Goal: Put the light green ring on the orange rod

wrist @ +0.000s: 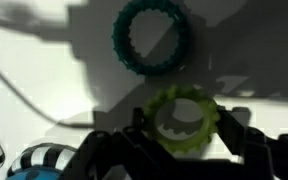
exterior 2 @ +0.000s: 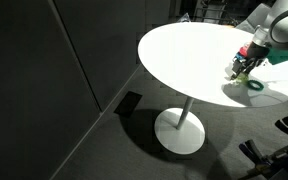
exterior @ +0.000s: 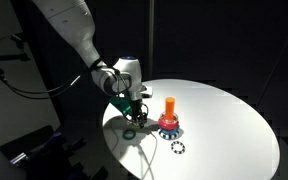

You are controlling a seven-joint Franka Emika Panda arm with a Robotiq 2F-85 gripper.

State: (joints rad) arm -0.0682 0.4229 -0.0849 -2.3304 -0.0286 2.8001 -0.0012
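Observation:
In the wrist view the light green ring [wrist: 194,137] sits between my gripper's [wrist: 181,128] two dark fingers, which press on its sides. It seems to be held just above the white table, with its shadow below it. The darker green ring [wrist: 154,38] lies on the table beyond it. In an exterior view the gripper [exterior: 135,114] hangs over the table's edge region, to the left of the orange rod [exterior: 169,107]. The rod stands upright with red and blue rings [exterior: 170,127] round its foot. The gripper also shows in an exterior view [exterior 2: 243,69].
A black-and-white toothed ring [exterior: 177,148] lies in front of the rod. The darker green ring [exterior: 129,132] lies under the gripper near the edge of the round white table [exterior: 224,115]. It also shows in an exterior view [exterior 2: 254,86]. The surroundings are dark.

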